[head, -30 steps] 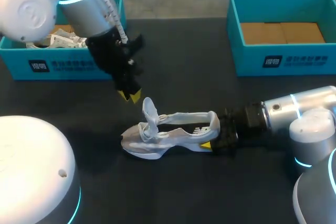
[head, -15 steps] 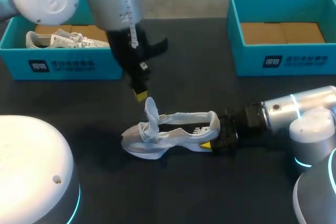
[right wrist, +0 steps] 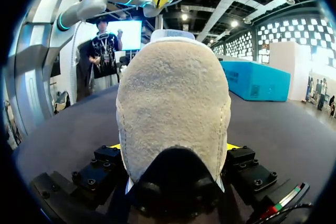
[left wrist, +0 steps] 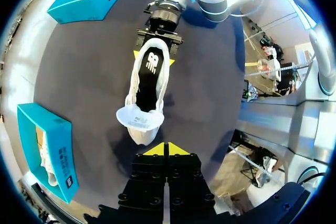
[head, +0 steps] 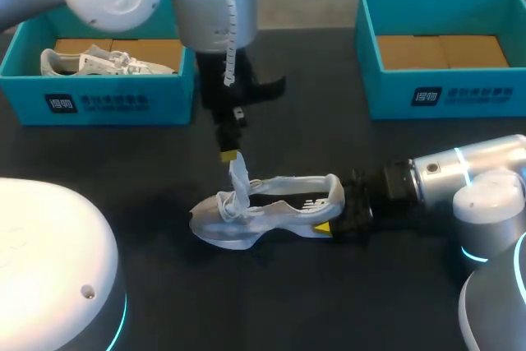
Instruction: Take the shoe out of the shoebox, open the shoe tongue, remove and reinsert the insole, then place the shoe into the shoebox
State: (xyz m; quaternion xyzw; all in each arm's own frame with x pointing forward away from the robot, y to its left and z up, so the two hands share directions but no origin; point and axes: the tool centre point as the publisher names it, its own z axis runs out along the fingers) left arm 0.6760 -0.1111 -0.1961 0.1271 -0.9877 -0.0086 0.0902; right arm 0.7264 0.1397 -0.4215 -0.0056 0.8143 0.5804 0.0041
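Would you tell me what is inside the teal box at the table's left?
A white shoe lies on brown cardboard inside the teal box. The left arm covers its rear right corner, hiding that part.

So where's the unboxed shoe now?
The shoe lies on the table, head view's middle, heel held by the right gripper, left gripper just above its tongue.
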